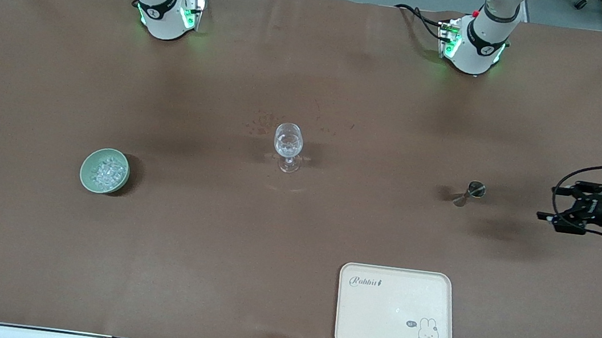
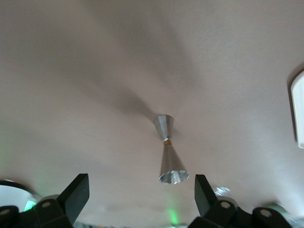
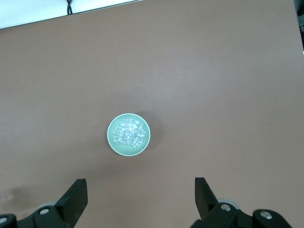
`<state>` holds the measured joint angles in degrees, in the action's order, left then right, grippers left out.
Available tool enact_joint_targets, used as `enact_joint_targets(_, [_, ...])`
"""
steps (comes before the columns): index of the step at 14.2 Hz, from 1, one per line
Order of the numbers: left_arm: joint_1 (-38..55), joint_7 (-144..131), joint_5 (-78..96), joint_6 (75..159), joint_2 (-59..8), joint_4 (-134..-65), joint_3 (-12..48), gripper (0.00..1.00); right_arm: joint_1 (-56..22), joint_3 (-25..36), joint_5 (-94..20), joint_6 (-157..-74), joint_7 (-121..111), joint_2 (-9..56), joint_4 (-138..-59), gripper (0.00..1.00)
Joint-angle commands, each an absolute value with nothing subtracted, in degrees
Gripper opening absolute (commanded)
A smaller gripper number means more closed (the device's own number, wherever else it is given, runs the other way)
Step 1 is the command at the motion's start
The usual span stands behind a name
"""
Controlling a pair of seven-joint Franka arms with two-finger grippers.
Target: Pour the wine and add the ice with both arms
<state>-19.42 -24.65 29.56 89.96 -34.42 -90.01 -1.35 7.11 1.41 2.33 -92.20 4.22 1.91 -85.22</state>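
From the front camera I start at the right arm's end of the table, where the green bowl (image 1: 105, 170) sits with the ice (image 1: 107, 170) heaped inside it. My right gripper (image 3: 137, 202) shows only in part at the left edge of the front view; the right wrist camera puts it high over that bowl, fingers spread wide and carrying nothing.

Mid-table stands the wine glass (image 1: 287, 146), upright, with what looks like a little clear content in its bowl, though I cannot say what it is. Toward the left arm's end, the metal jigger (image 1: 469, 193) stands on the cloth, well apart from the glass. The cream rabbit tray (image 1: 395, 311) lies nearer to the front camera than both, with nothing on it.

The left gripper (image 1: 549, 217) hangs low over the left arm's end of the table, pointing slantwise down toward the jigger, wide open and empty; in the left wrist view the jigger (image 2: 169, 151) lies ahead between the two fingertips (image 2: 76, 192), not yet between them.

I judge the step in hand to be reaching for the jigger. To do it well I would keep the approach slanted, centre the narrow waist between the pads, and close there rather than on a flared cone, where it could squirt out or tip. I would then lift straight before swinging toward the glass, keeping the upper cup level.
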Motion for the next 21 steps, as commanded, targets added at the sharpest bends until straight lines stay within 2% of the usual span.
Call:
enact_joint_targets(1, [-20.74,-25.22,34.97,88.33,-39.19,-89.65,-0.97,0.97,7.65,0.62,2.11,-92.29,3.96,0.97,-86.04,1.00])
enact_joint_targets(5, [-21.97,-25.31,43.06,85.52,-45.34,-90.26,-0.79,0.95,5.11,0.09,1.32,-87.20,3.78,0.53,-86.66,1.00])
enact_joint_targets(8, [-21.53,-24.79,46.48,85.43,-46.75,-92.63,-0.53,0.87,2.29,0.18,1.23,-89.03,4.04,0.62,-86.84,1.00])
enact_joint_targets(21, [-19.16,-22.68,49.04,85.87,-48.95,-95.36,1.32,0.89,1.76,0.35,1.23,-90.44,3.96,0.70,-86.84,1.00])
